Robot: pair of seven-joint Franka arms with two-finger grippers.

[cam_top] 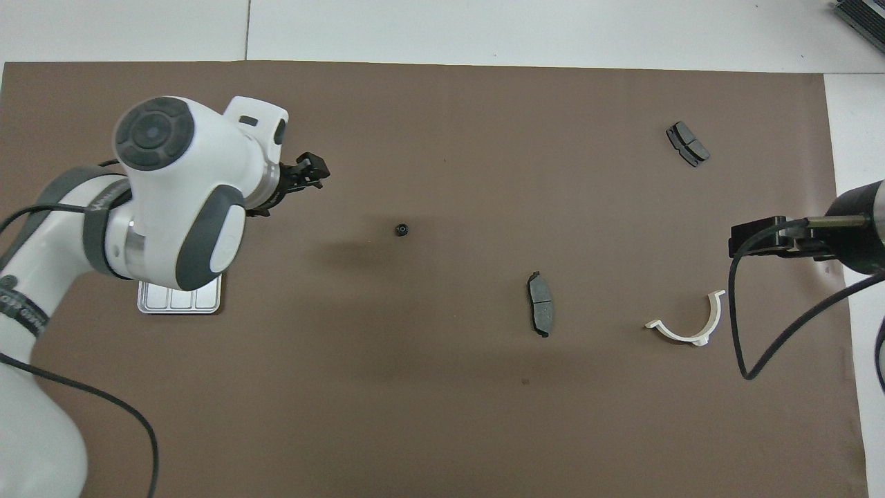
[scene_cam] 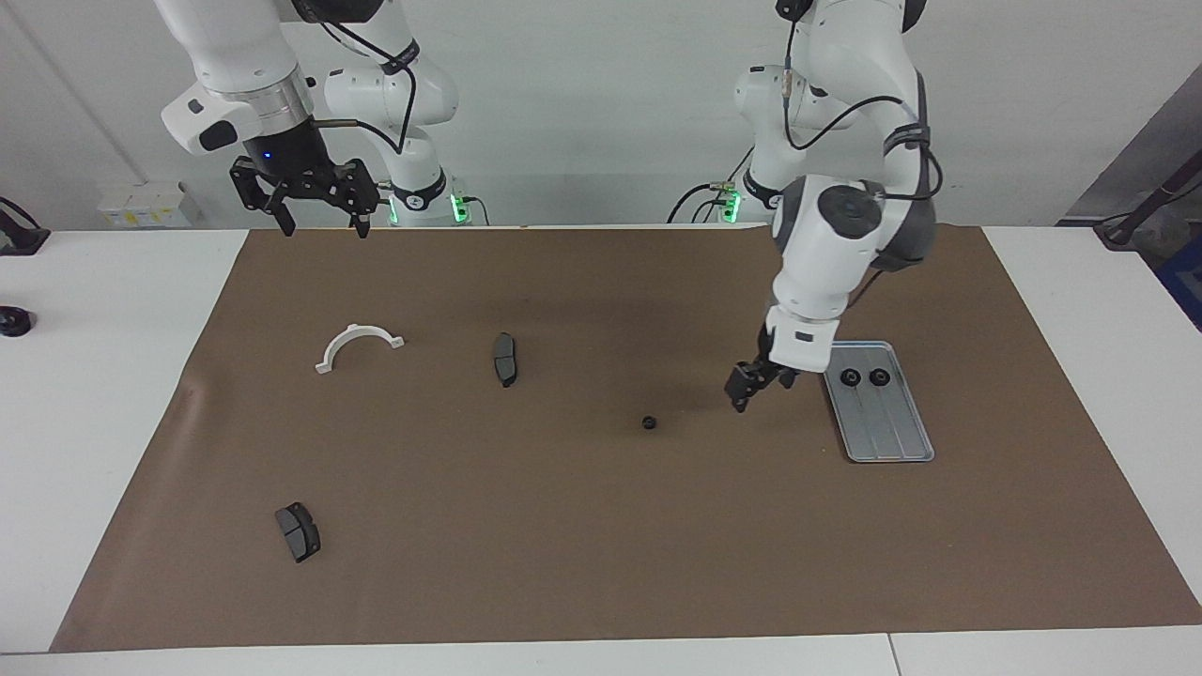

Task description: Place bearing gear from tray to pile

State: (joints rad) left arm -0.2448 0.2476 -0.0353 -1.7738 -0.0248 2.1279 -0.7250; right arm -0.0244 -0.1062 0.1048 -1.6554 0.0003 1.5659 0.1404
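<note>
One small black bearing gear [scene_cam: 648,422] [cam_top: 402,229] lies alone on the brown mat at mid-table; a pile is out of view. The silver tray [scene_cam: 887,427] sits toward the left arm's end and holds two more black gears [scene_cam: 850,377] [scene_cam: 880,376]. In the overhead view the left arm hides most of the tray [cam_top: 180,302]. My left gripper [scene_cam: 747,390] [cam_top: 311,171] hangs open over the mat between the lone gear and the tray, holding nothing. My right gripper [scene_cam: 315,202] [cam_top: 743,238] waits open and high over the mat's edge at the right arm's end.
A white half-ring [scene_cam: 352,330] [cam_top: 681,336] and a dark brake pad [scene_cam: 504,359] [cam_top: 541,312] lie toward the right arm's end. Another brake pad [scene_cam: 298,531] [cam_top: 687,144] lies farther from the robots there. White table surrounds the mat.
</note>
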